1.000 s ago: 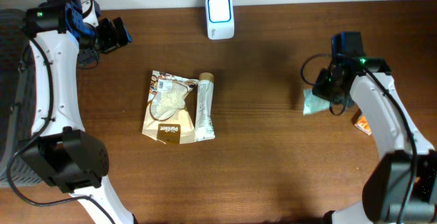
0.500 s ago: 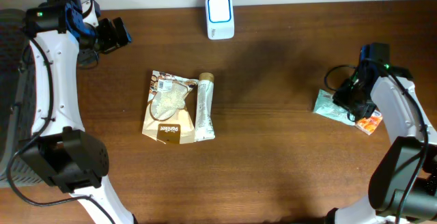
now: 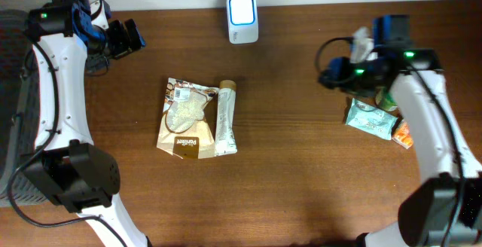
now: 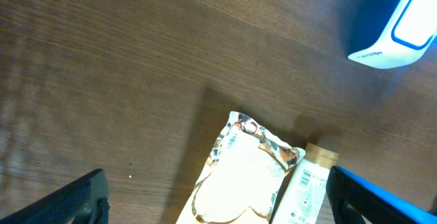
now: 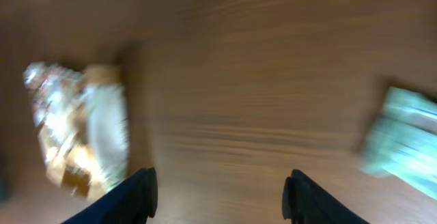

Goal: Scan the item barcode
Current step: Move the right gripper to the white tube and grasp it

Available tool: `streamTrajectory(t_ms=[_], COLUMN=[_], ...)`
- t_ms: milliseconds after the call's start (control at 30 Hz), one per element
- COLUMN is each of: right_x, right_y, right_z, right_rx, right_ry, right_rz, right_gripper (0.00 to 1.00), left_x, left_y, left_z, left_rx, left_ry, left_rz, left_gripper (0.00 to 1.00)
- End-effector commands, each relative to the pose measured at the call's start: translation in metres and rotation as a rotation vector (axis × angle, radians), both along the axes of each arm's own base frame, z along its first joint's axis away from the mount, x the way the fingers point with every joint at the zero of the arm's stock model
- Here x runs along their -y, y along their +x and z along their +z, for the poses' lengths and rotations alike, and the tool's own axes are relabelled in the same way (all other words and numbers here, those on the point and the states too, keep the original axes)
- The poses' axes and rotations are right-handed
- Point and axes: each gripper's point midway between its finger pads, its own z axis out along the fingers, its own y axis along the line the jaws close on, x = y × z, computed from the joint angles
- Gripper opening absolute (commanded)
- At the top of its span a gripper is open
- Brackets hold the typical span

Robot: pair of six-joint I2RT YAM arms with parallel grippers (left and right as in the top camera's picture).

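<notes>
Swung clear of the green packet (image 3: 370,118) it was pinching, the right claw (image 3: 332,73) is hanging spread and empty; the packet is lying on the tabletop (image 3: 301,172) beside an orange one (image 3: 404,135). Leftward, a brown pouch (image 3: 184,119) and a white tube (image 3: 226,119) are lying touching below the scanner (image 3: 242,19), and the left claw (image 3: 135,38) is gaping wide.

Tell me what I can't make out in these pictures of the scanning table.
Orange packet: overhead, partly under the right arm.
Print on the pouch and tube: overhead, too small to read; right wrist view, smeared by blur.
Scanner: left wrist view, cut off by the top right edge.
Green packet: right wrist view, blurred and cut off by the right edge.
</notes>
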Motion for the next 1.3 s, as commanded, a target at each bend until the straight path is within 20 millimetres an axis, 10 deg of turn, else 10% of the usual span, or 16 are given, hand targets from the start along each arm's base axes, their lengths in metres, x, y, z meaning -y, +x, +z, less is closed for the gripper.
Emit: streamTrajectory(t_ms=[0,167,433,900,1267], right_x=[-0.073,-0.158,-0.229,-0.24,-0.241], right_y=[-0.013,-0.022,-0.033,-0.037,-0.042], right_z=[-0.034,-0.069,-0.113,-0.167,-0.174], right_rx=[-0.09,-0.126,-0.157,-0.227,-0.256], right_ry=[0.143,0.245,0.259,0.213,0.23], right_rz=[0.192,0.375,0.433,0.404,0.413], right_gripper=[0.55,0.44,0.52,0.56,0.04], left_x=[-0.001,-0.001,-0.001,-0.001,-0.001], left_y=[0.0,0.0,0.0,0.0,0.0], left_z=[-0.002,-0.002,-0.002,-0.002,-0.002], left_rx=[-0.005,-0.005,-0.005,-0.005,-0.005], left_ry=[0.001,0.001,0.001,0.001,0.001], left_rz=[-0.002,-0.003,-0.003,-0.003,-0.003], left_gripper=[0.99,0.99,0.99,0.99,0.99])
